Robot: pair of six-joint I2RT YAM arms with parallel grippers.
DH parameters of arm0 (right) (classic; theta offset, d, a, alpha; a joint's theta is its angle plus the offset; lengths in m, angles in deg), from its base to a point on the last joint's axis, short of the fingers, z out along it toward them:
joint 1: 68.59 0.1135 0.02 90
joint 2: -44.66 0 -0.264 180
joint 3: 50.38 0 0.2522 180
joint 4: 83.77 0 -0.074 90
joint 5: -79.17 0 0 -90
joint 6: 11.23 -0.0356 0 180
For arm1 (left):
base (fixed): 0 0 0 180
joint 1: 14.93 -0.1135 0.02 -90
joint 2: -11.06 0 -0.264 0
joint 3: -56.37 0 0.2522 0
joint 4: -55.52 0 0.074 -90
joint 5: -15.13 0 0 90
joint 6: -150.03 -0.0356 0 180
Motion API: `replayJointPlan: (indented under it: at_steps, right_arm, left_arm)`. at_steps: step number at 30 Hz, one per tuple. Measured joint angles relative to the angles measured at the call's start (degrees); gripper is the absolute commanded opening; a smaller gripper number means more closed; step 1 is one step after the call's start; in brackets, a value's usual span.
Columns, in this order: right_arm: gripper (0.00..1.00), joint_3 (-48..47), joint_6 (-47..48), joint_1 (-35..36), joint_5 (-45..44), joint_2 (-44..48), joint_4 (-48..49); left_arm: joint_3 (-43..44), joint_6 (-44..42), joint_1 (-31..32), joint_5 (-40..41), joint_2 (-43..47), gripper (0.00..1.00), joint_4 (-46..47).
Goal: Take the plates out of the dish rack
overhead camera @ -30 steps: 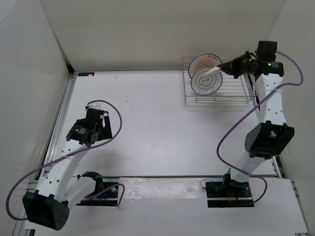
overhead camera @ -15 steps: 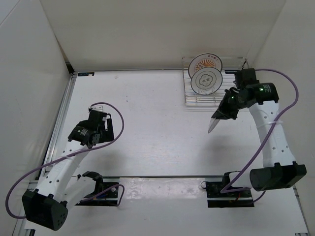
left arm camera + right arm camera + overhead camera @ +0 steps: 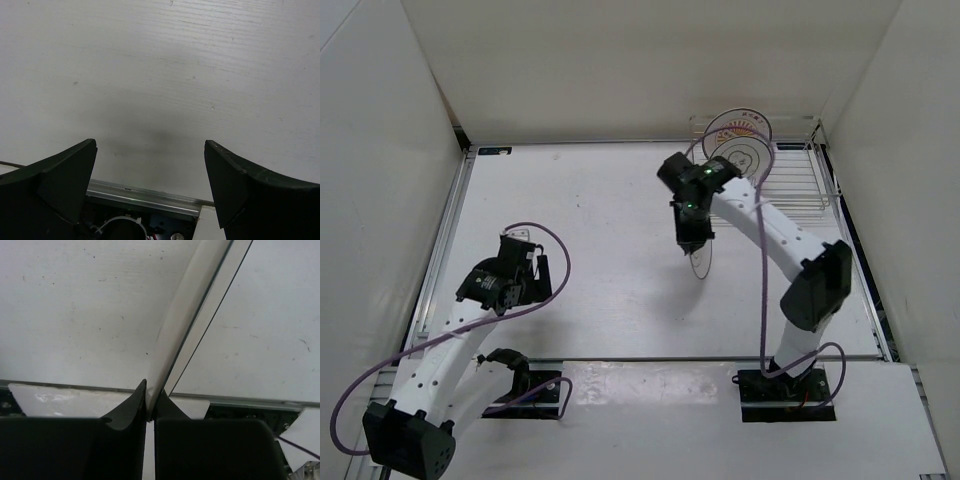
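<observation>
Rim of a thin, smooth, white round plate [image 3: 181, 325] is clamped edge-on by the black right gripper [image 3: 151, 394], upright above a matte white table [image 3: 75, 300].

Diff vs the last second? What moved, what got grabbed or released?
The right gripper, shut on one plate held edge-on, carried it away from the dish rack and swung it left and toward the arms, out over the open table. Nothing was released. The other two plates stayed standing in the rack. The left gripper stayed open and empty, barely shifting.
</observation>
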Motion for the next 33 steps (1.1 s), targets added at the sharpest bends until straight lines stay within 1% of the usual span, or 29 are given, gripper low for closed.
replayJointPlan:
  at_steps: [2,4,10,14,21,25,26,30,32,33]
  right_arm:
    - [0.00,-1.1,0.2,2.9,-1.6,-3.5,1.8]
    - [0.00,-1.2,0.5,4.7,-3.1,-5.9,1.7]
    - [0.00,-1.2,3.1,8.5,-8.2,-9.8,1.2]
    - [0.00,0.6,4.2,11.7,-11.8,-13.0,1.3]
    - [0.00,0.7,5.9,15.3,-17.7,-22.5,-1.0]
    - [0.06,0.3,6.9,16.0,-19.5,-25.6,-2.8]
    - [0.11,0.3,7.3,16.0,-19.6,-26.1,-3.1]
    - [0.11,0.2,8.5,16.3,-18.8,-26.6,-3.5]
    - [0.12,0.2,9.3,16.4,-18.0,-26.6,-3.7]
    - [0.17,0.2,9.9,16.5,-17.4,-26.6,-3.7]
  left_arm:
    - [0.0,0.0,0.0,0.0,0.5,1.00,-0.1]
    - [0.0,0.0,0.0,0.0,0.8,1.00,-0.1]
    - [0.0,-0.1,0.0,0.0,1.6,1.00,-0.1]
    - [0.0,0.0,0.0,0.0,2.5,1.00,-0.9]
    - [-0.3,0.1,0.0,-0.1,4.1,1.00,-2.6]
    - [-0.3,0.1,0.0,-0.1,4.6,1.00,-3.5]
    - [-0.3,0.1,0.0,-0.1,4.7,1.00,-3.8]
    - [-0.3,0.1,0.0,0.1,5.2,1.00,-4.3]
    - [-0.3,0.1,0.0,0.3,5.5,1.00,-4.5]
    - [-0.3,0.1,0.0,0.5,5.5,1.00,-4.6]
